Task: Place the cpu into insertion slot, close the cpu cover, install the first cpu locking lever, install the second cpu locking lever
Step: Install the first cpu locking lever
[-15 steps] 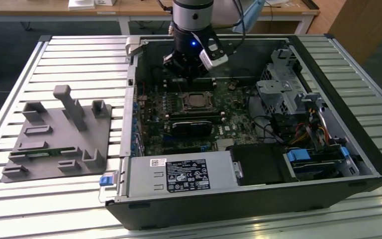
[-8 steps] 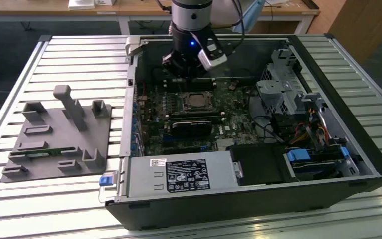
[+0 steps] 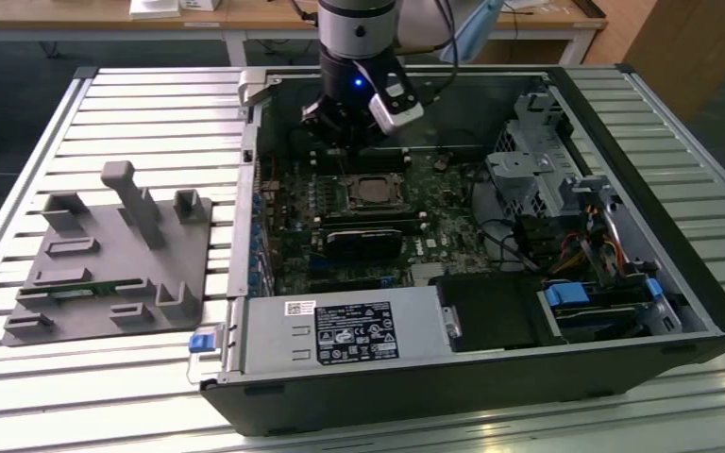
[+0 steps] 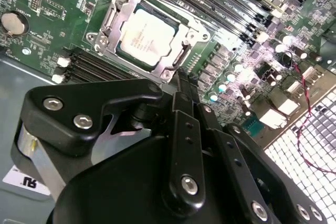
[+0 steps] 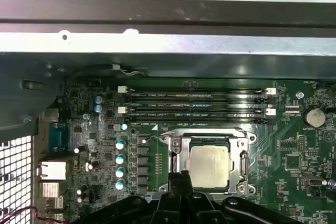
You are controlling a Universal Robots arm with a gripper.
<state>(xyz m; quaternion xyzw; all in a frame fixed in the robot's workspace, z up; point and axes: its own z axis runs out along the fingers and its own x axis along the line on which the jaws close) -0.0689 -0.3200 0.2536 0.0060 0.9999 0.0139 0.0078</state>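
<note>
Already the cpu [image 5: 210, 165] lies in the insertion slot [image 5: 250, 138] beneath the cpu cover [image 5: 210, 139]. The claw [image 5: 180, 174], tips together, hovers at the cover's edge. Memory slots [image 5: 194, 106] and capacitors [image 5: 120, 158] stand nearby.

The exterior view is looking down at a slant from high and well back, taking in the desk [image 3: 124, 104], the open computer case [image 3: 463, 396] and the claw [image 3: 352, 153]. Both wrist views are riding just behind the claw, looking closely past it onto the motherboard [image 5: 294, 150]. The first wrist view is facing toward the case wall [image 5: 168, 19]; the second wrist view is angling differently. Both are sharing the cpu [image 4: 144, 38] and memory slots [image 5: 194, 95].
</note>
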